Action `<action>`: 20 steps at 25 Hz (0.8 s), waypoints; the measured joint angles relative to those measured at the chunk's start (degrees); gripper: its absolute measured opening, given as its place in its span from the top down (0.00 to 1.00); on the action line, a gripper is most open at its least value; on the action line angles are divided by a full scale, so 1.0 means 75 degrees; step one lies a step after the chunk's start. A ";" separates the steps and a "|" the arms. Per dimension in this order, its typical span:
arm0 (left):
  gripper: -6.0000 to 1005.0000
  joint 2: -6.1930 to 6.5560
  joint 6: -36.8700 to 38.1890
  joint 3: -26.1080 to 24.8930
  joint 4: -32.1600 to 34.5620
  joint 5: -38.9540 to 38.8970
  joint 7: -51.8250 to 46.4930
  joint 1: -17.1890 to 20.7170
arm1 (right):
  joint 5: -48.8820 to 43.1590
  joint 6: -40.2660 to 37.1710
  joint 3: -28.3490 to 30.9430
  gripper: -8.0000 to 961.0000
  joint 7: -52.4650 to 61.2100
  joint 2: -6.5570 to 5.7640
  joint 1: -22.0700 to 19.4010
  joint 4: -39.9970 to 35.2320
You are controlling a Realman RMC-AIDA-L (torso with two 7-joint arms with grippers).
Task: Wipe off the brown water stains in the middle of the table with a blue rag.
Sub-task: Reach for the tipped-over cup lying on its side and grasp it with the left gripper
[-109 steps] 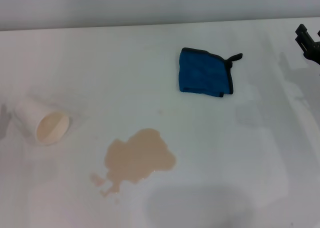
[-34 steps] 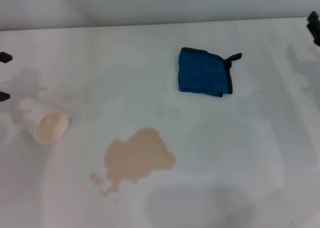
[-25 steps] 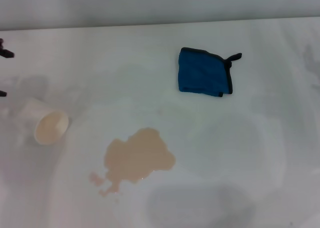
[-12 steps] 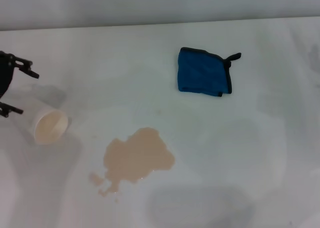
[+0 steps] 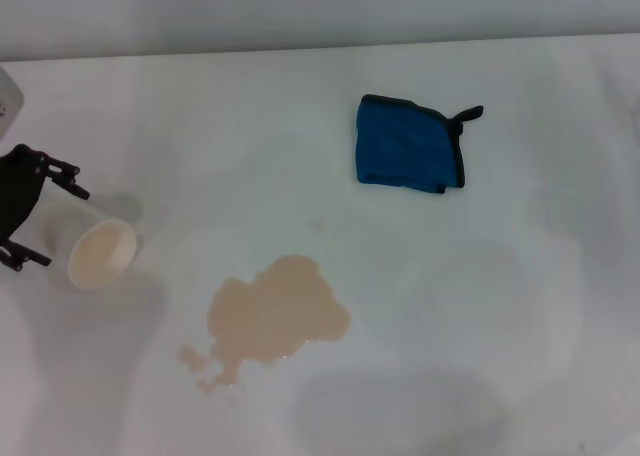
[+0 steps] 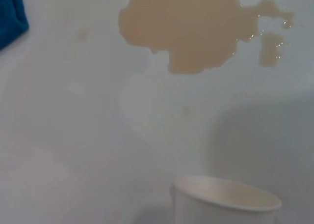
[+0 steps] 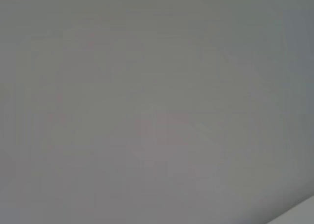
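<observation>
The brown water stains [image 5: 275, 316] lie as a pale tan blotch with small splashes at the near left of the white table [image 5: 450, 306]. They also show in the left wrist view [image 6: 186, 27]. The blue rag [image 5: 410, 156], black-trimmed with a loop, lies flat at the far middle right, and its corner shows in the left wrist view [image 6: 10, 13]. My left gripper [image 5: 62, 226] is open at the left edge, its fingers on either side of the tipped paper cup [image 5: 95, 246]. The right gripper is out of view.
The cream-white paper cup lies on its side, mouth toward the stain, and its rim shows close in the left wrist view [image 6: 225, 199]. The table's far edge [image 5: 320, 44] meets a grey wall. The right wrist view shows only a blank grey surface.
My left gripper has come in from the left edge and moved across around the cup. My right gripper has withdrawn past the right edge. Rag and stain have not moved.
</observation>
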 joint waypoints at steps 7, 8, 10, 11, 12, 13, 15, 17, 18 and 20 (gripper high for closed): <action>0.14 0.0021 -0.0195 -0.0016 0.0380 -0.0010 -0.0182 0.0083 | -0.0001 0.0005 0.0000 0.31 0.0008 0.0002 -0.0005 0.0042; 0.14 0.0021 -0.0252 -0.0018 0.0441 -0.0002 -0.0236 0.0097 | -0.0001 0.0005 0.0000 0.31 0.0008 0.0002 -0.0005 0.0042; 0.14 0.0021 -0.0463 -0.0024 0.0625 0.0030 -0.0423 0.0145 | -0.0003 0.0005 -0.0001 0.31 0.0011 0.0015 -0.0005 0.0049; 0.14 0.0018 -0.0541 -0.0024 0.0691 0.0039 -0.0469 0.0167 | -0.0004 0.0005 -0.0001 0.31 0.0011 0.0019 -0.0005 0.0052; 0.14 0.0018 -0.0541 -0.0024 0.0691 0.0039 -0.0469 0.0167 | -0.0005 0.0005 -0.0004 0.31 0.0012 0.0019 -0.0005 0.0055; 0.14 0.0007 -0.0690 -0.0023 0.0813 0.0046 -0.0515 0.0237 | -0.0005 0.0005 -0.0021 0.31 0.0012 0.0019 -0.0005 0.0055; 0.14 -0.0003 -0.0823 -0.0018 0.0947 0.0034 -0.0520 0.0347 | -0.0005 0.0005 -0.0049 0.31 0.0012 0.0021 -0.0005 0.0055; 0.14 -0.0010 -0.0875 -0.0017 0.1010 0.0015 -0.0521 0.0399 | -0.0006 0.0005 -0.0067 0.31 0.0012 0.0023 -0.0005 0.0055; 0.14 -0.0018 -0.0929 -0.0015 0.1046 -0.0002 -0.0532 0.0433 | -0.0006 0.0005 -0.0072 0.31 0.0012 0.0023 -0.0005 0.0055; 0.14 -0.0029 -0.1044 -0.0013 0.1118 -0.0017 -0.0593 0.0501 | -0.0015 0.0004 -0.0083 0.31 0.0012 0.0024 -0.0005 0.0050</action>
